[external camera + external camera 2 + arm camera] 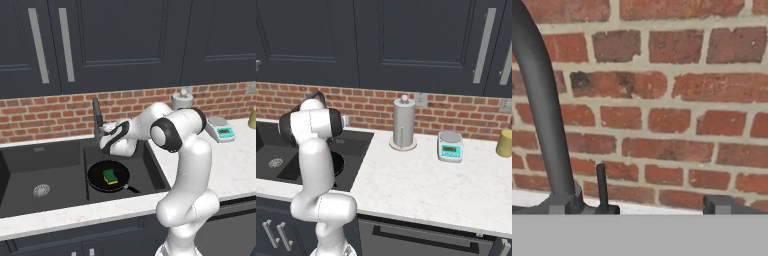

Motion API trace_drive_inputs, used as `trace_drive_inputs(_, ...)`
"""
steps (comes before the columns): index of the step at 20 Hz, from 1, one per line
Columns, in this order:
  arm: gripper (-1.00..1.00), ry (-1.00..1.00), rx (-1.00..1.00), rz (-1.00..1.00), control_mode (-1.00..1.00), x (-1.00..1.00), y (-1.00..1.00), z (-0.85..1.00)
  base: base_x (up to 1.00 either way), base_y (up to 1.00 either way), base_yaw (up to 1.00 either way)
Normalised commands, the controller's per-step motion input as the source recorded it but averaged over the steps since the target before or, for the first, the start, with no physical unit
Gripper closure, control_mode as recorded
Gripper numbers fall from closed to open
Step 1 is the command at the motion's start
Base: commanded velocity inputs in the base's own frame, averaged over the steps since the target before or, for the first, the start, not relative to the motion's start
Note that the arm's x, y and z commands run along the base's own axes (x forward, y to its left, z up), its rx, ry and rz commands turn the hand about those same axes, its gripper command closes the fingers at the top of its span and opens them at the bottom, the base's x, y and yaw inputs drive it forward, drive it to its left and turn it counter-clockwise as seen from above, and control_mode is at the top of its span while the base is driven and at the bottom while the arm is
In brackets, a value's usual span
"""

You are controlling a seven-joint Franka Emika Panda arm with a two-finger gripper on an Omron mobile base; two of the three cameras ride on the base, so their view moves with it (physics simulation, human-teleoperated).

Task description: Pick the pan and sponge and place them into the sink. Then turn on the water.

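- While the arm reaches over the sink [70, 150], the gripper [102, 137] sits just beside the base of the dark faucet [96, 120]; from the left base view I cannot tell how far its fingers are parted, and nothing shows between them.
- From the hand view, the faucet neck [539, 100] curves up at the left against the brick backsplash [662, 100], with a thin upright lever [602, 187] close beside its base.
- On the white marble counter [421, 185] to the right stand a paper towel holder [404, 122], a white-and-teal kitchen scale [450, 146] and a yellow container [505, 143] at the edge, all well apart from the sink.
- Dark cabinets [125, 40] hang above the bricks.
- Inside the smaller right basin lies the round black pan [108, 177], its thin handle pointing toward the front right.
- Resting in the pan is the sponge [110, 176], yellow with its green layer up.
- At the left, the wider basin shows a silver drain [41, 190].
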Motion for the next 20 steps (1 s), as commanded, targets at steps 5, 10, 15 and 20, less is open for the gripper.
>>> trace_drive_inputs(5,-1.0,-0.1,0.0,0.0,-1.0,0.0,0.0,-0.26,0.0,0.0,0.0)
trace_drive_inputs(10,-1.0,-0.07,0.0,0.0,-1.0,0.0,0.0,-0.19,0.0,0.0,0.0)
trace_drive_inputs(15,-1.0,-0.06,0.0,0.0,-1.0,0.0,0.0,-0.17,0.0,0.0,0.0)
trace_drive_inputs(20,-1.0,0.0,0.0,0.0,-1.0,0.0,0.0,-0.03,0.0,0.0,0.0)
